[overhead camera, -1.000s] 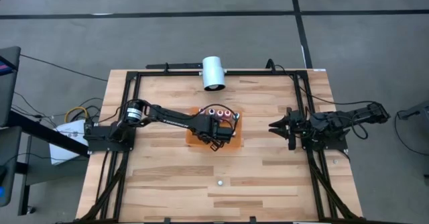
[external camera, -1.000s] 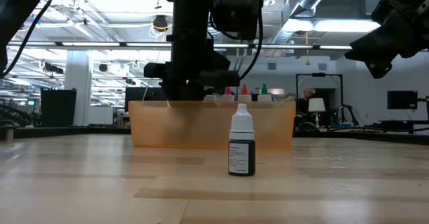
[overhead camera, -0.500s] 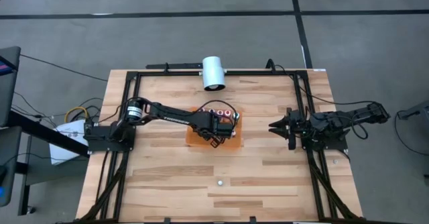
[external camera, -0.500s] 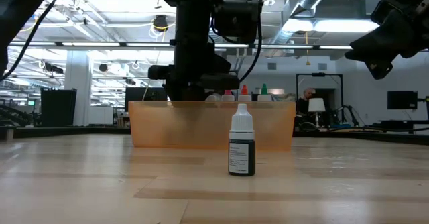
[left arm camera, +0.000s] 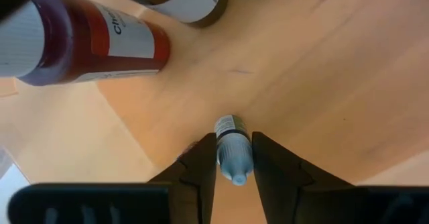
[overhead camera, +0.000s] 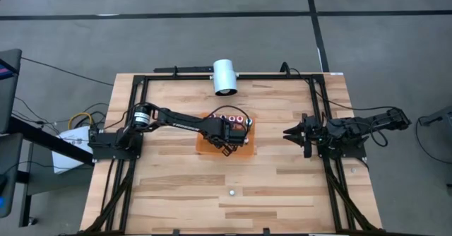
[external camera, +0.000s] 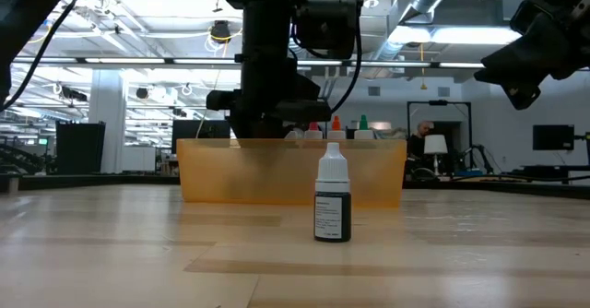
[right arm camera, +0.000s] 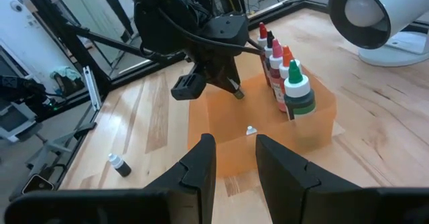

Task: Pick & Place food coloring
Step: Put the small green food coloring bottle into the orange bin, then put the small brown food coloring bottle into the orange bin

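Since a second ago the left gripper [overhead camera: 227,145] has barely moved over the tray [overhead camera: 205,144]. It hangs above the tray floor with a small blue-capped bottle [left arm camera: 232,157] between its fingers [left arm camera: 201,167], which flank it closely; whether they pinch it I cannot tell. Five bottles [right arm camera: 285,76] stand in a row along the tray's far wall. One dark bottle [external camera: 333,205] stands alone on the table, well in front of the tray. The right gripper [overhead camera: 291,133] waits well right of the tray, fingers nearly together.
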Controlling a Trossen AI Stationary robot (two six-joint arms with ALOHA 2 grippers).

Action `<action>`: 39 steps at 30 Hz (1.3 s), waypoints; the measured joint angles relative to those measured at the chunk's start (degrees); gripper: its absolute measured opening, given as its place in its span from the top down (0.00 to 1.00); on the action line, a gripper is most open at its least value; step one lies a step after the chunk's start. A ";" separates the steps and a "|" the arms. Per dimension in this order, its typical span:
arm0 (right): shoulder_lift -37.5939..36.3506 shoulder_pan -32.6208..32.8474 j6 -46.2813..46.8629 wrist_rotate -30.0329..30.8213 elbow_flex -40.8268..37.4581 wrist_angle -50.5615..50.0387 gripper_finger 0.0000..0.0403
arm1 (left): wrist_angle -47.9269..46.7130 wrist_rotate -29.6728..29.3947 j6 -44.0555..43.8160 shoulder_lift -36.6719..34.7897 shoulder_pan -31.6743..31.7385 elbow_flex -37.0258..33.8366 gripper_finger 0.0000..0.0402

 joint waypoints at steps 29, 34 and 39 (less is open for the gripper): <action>-0.02 0.00 5.22 0.02 0.00 0.83 0.76 | -11.72 -2.84 1.27 -17.52 -2.82 0.09 0.58; 0.19 0.59 5.16 -0.19 0.00 3.61 0.76 | -17.05 -11.60 -3.05 -22.63 -7.62 0.09 0.58; 2.84 2.74 -0.62 -1.53 0.00 11.91 0.76 | -18.17 -16.96 -4.27 -26.10 -12.22 0.07 0.58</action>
